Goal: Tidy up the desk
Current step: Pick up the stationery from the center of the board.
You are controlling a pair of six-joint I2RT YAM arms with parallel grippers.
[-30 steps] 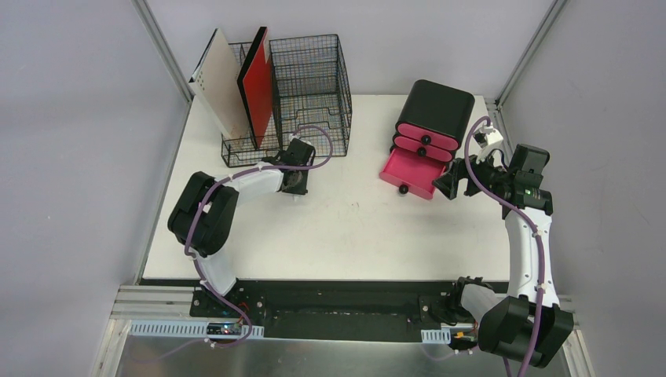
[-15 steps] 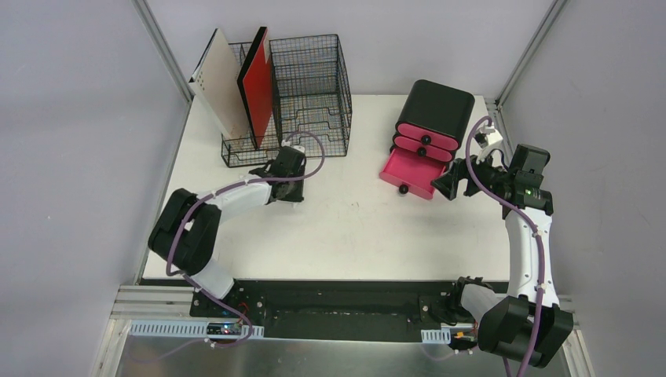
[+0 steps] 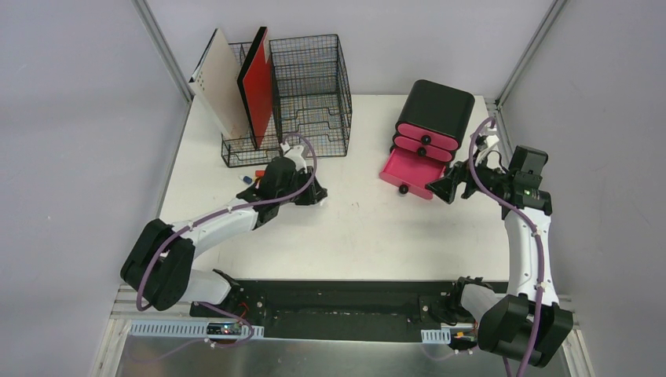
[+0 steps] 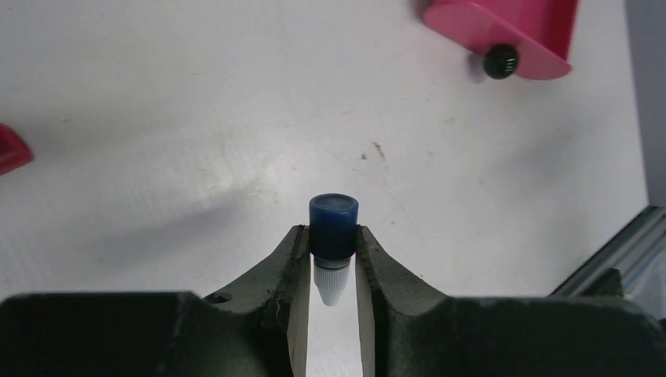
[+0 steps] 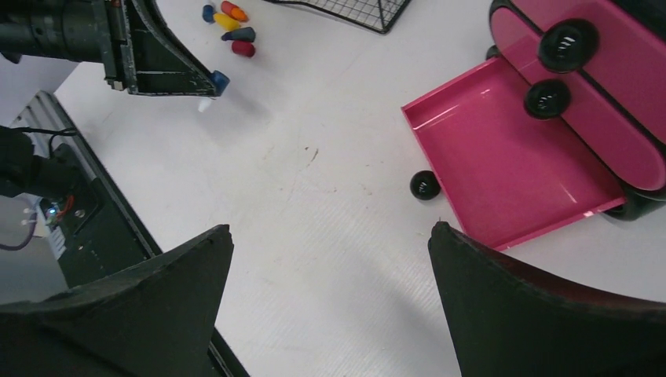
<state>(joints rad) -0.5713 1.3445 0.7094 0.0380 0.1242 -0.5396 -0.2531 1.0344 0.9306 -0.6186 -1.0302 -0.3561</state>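
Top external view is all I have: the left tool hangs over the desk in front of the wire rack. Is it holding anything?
Observer: Yes. The left wrist view shows the left tool shut on a small blue-capped piece with a white pointed tip.
Operator: Is anything in the open pink drawer?
Observer: No. In the right wrist view the pink drawer is bare as far as it shows.
Operator: And the right tool?
Observer: The right tool is wide open with nothing between its fingers, looking down at the drawer's front.
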